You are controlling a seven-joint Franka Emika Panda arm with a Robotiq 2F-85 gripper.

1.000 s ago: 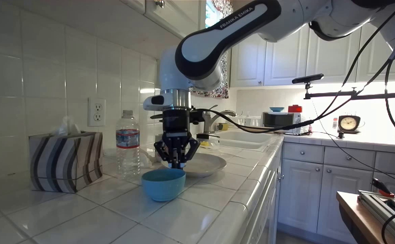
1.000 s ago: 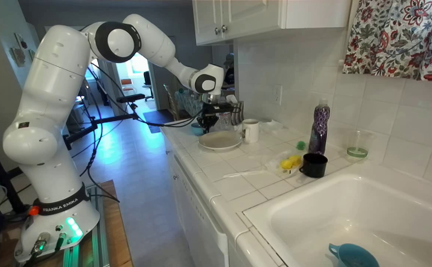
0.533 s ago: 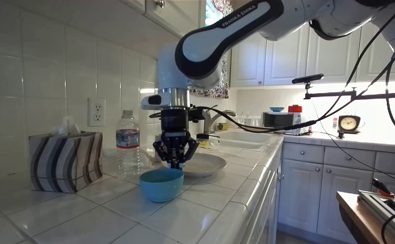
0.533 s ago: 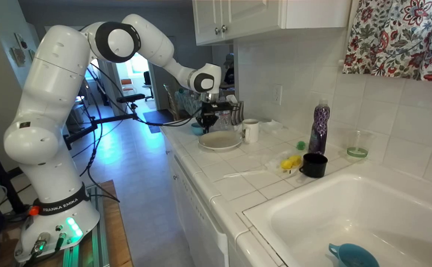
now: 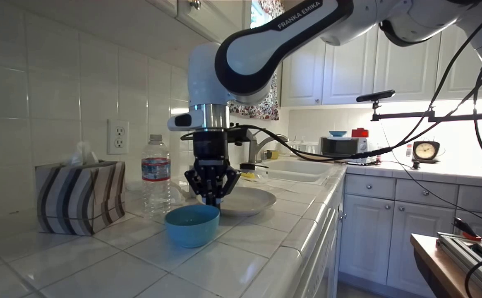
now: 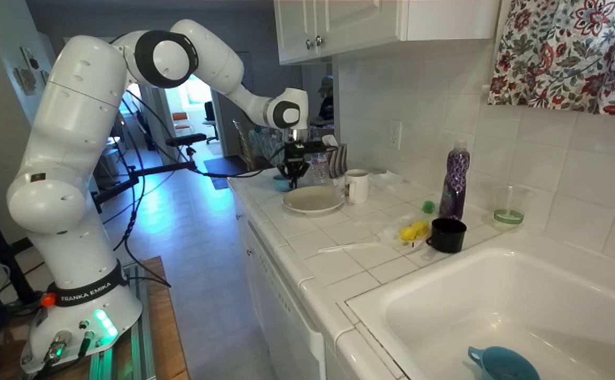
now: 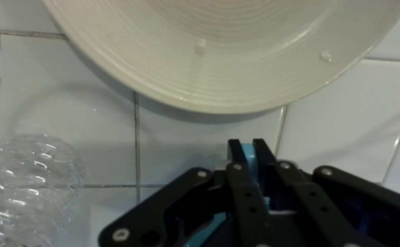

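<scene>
Gripper [image 5: 213, 202] points straight down, fingers closed together on the rim of the blue bowl [image 5: 192, 227]; wrist view shows a strip of blue sandwiched between the tips. Rest of the bowl sticks out from the gripper on the side away from the sink [image 6: 418, 316], mouth up, looks level. Can't say from these angles whether its base is off the tiles [image 5: 224, 269] or resting on them.

My read on the step: mid-handling, rim grip made, release not yet done.

Around the gripper: plate [image 7: 234, 75] just beside it on the sink side, not touching, tile showing between plate edge and fingertips. Clear bottle [image 5: 156, 178] near, on the side toward the tiled wall [image 5: 54, 95]. Tissue box [image 5: 79, 198] well apart from the gripper, past the bottle. White mug [image 6: 358, 187] next to the plate, also off toward the wall.

Next move calls for, IMO: keep the squeeze on, wrist vertical, slow. Grip is one-sided, so a snag would likely twist or tip the bowl. Any shift toward the plate or the bottle is short on room; away from both is easier. Before any letting go, base should be flat on the tiles, then spread the fingers and back straight up so they don't drag the rim.
</scene>
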